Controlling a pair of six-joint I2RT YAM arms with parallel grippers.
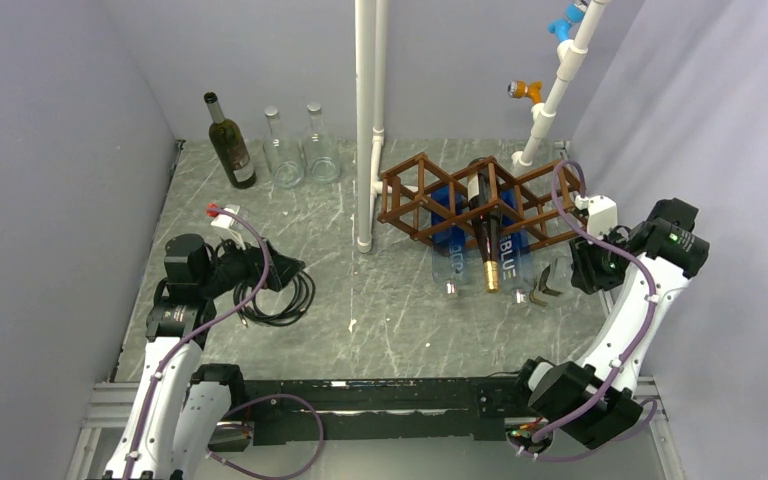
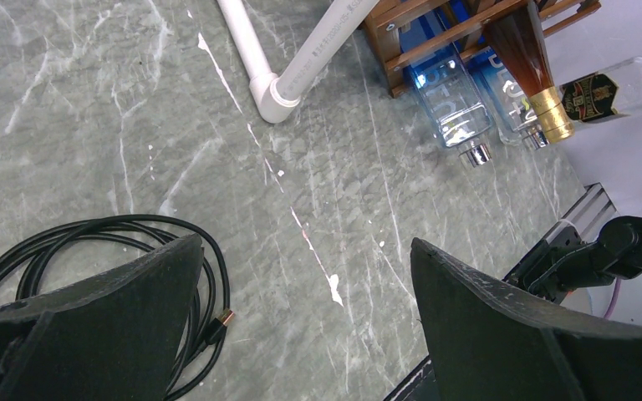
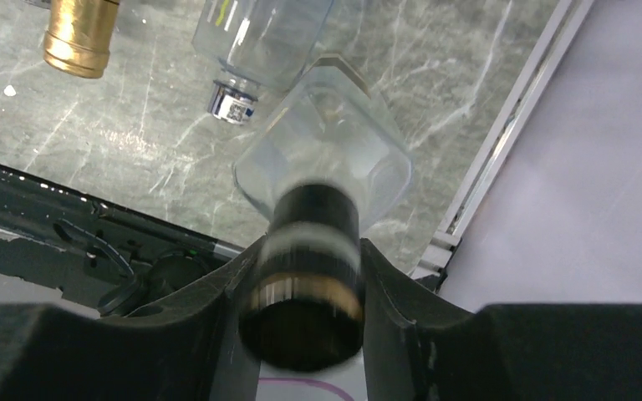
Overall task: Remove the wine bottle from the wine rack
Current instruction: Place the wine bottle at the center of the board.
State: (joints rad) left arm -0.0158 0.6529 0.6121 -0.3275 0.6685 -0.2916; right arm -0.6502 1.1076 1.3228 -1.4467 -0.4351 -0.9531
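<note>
Two tools in view: right tool (image 3: 309,259) is letting go of the black-capped neck of the clear wine bottle (image 3: 326,159). That bottle is out of the wine rack (image 2: 456,33), just beside its right end, near the surface's (image 1: 380,300) right edge. Left tool (image 2: 305,244) gapes wide, holding nothing, near a black cable coil (image 1: 280,290). Dark wine bottle (image 1: 484,235) lies in the rack.

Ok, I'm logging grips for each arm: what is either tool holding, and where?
Right tool is letting go of the clear bottle at its black-capped neck; left tool is open, holding nothing.
</note>
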